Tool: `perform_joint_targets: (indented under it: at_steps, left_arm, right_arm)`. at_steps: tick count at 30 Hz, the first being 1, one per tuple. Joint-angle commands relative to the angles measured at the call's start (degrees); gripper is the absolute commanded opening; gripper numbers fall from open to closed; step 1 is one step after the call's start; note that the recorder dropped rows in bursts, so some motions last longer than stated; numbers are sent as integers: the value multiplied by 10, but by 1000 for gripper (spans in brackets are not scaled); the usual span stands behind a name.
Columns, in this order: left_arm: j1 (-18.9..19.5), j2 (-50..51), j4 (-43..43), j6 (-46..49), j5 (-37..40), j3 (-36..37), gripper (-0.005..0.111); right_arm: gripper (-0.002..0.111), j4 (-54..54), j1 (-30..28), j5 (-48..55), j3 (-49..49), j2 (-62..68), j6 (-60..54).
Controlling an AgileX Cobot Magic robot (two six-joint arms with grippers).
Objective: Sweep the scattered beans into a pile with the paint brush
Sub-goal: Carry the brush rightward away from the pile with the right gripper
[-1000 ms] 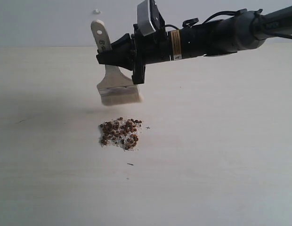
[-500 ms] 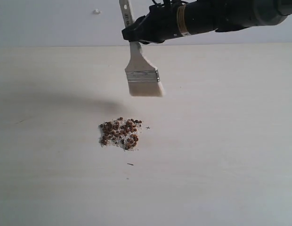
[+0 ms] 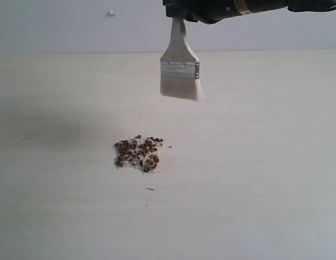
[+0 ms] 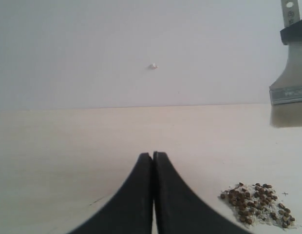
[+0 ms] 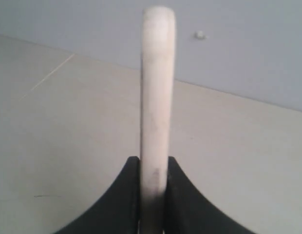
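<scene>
Right pincer (image 5: pixel 153 165) grips the probably light brush (image 3: pixel 180 70) by its stiff handle (image 5: pixel 157 97) (sensible hold), soft bristles (image 3: pixel 180 89) hanging at one o'clock from the beans (image 3: pixel 138 154).

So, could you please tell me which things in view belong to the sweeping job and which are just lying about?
Part of the job:
- the paint brush, clamped in the right gripper, in the air
- the pile of beans

Just lying about:
- the white speck on the wall
- the dark fleck on the table
- the left gripper, shut and empty
</scene>
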Motion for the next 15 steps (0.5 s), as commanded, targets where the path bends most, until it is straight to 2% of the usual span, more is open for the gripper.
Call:
perform_joint_targets:
  at_steps: [1, 7, 11, 15]
  left_arm:
    - [-4, -4, 0, -2, -2, 0, 0]
    - [-4, -4, 0, -2, -2, 0, 0]
    - [-4, -4, 0, -2, -2, 0, 0]
    - [-4, -4, 0, -2, -2, 0, 0]
  right_arm:
    - [0, 0, -3, 66, 80, -59, 3]
    - [0, 0, -3, 70, 225, -162, 38]
    - [0, 0, -3, -23, 305, -206, 60]
    - [0, 0, -3, -46, 361, -216, 56]
